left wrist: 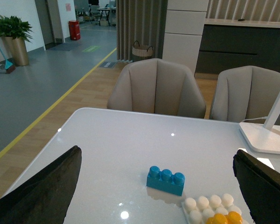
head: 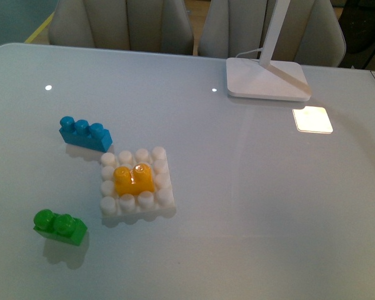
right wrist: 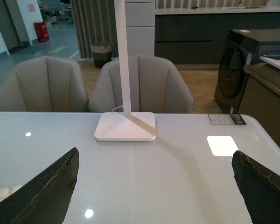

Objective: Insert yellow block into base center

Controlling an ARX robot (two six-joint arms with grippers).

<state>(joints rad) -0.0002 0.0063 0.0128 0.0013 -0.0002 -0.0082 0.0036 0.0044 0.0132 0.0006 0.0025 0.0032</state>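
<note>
The yellow block (head: pixel 134 179) already sat on the base (head: pixel 136 182) center, and both pincers (left wrist: pixel 154 186) (right wrist: pixel 154 186) hung wide apart, holding nothing. Only real risk looked like a half-seated block popping off if the table (head: pixel 250 200) got bumped.

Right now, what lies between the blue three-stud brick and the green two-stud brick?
In the front view, only bare white tabletop lies between the blue three-stud brick and the green two-stud brick.

- The yellow block (head: pixel 134 179) sits on the middle of the base (head: pixel 136 182)
- A three-stud brick (head: pixel 85 134) lies just far-left of the base
- A two-stud brick (head: pixel 60 227) lies near-left
- The lamp foot (head: pixel 266 79) stands far right on the table (head: pixel 250 187)
</note>
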